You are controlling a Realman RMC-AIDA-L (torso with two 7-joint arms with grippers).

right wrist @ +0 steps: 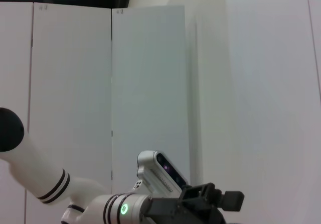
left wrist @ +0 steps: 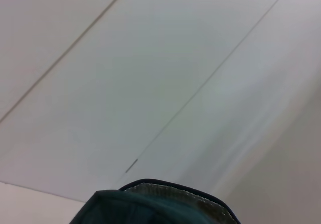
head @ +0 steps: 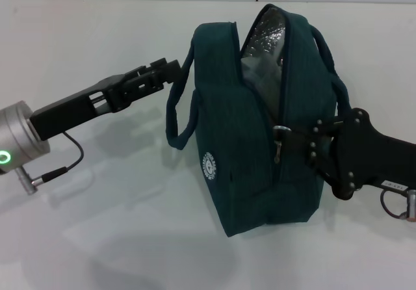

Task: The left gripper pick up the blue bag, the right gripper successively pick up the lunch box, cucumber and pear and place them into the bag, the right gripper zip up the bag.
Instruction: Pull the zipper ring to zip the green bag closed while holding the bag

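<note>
— What does the left arm look like?
— A silver metal cylinder with a glowing green ring, a thin black cable looping off it, then a black link ending in the left gripper (head: 170, 64), a black claw.
— And the right one?
— All black, broad and flat, dotted with silver screws at the right gripper (head: 311, 142), with a small white label farther back.

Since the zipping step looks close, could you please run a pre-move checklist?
1. Left claw on the handle of the blue bag: ok, fingers closed at the handle.
2. Bag upright on the table: ok.
3. Right claw at the ring-pull zipper: ok, though its grip cannot be told.
4. Zipper closed: not ok, foil lining shows.
5. Lunch box, cucumber, pear inside: cannot tell.
</note>
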